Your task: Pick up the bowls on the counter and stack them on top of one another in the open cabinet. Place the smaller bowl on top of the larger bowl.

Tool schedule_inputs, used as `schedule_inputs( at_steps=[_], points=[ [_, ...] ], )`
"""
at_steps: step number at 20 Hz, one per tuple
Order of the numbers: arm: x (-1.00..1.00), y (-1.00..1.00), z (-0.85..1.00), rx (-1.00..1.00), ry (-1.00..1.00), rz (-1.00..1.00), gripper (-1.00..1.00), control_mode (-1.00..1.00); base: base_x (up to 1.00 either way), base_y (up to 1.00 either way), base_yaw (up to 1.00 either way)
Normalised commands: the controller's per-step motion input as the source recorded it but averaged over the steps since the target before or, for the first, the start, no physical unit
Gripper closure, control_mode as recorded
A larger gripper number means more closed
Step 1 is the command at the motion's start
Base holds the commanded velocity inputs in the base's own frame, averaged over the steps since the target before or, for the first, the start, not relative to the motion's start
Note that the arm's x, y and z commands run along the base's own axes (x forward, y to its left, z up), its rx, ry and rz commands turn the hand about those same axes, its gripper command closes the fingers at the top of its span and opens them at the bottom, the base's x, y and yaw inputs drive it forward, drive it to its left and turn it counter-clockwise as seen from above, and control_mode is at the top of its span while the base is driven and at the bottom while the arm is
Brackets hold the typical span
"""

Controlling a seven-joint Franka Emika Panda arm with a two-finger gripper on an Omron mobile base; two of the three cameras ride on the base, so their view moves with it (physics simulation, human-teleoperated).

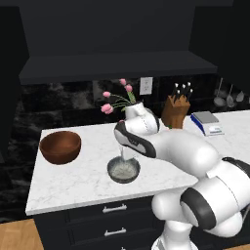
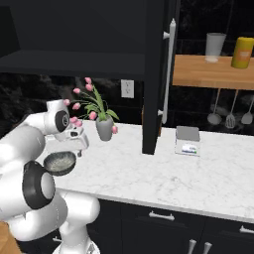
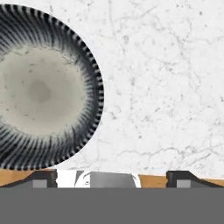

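The fingers (image 3: 112, 177) hang spread wide above the bench (image 1: 73, 180), just beside the small grey bowl (image 1: 123, 169).

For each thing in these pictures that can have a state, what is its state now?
smaller bowl: upright on the counter, empty, not gripped.
larger bowl: upright on the counter, empty, apart from the smaller bowl.
cabinet: open, shelf bare of bowls.
gripper: open, above the counter beside the smaller bowl, holding nothing.
flower vase: upright, with pink flowers.
drawers: shut.
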Motion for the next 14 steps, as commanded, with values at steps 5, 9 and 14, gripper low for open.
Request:
schedule_inputs(
  at_steps=[5,9,14],
  points=[
    [0.27,0.13,-0.35,0.31,0.07,0.04,-1.0,-1.0,0.0,0.0,0.0],
    [0.21,0.01,-0.22,0.05,-0.08,0.02,-1.0,-1.0,0.0,0.0,0.0],
    [0.04,0.0,-0.5,0.0,-0.1,0.0,-1.0,-1.0,0.0,0.0,0.0]
  ],
)
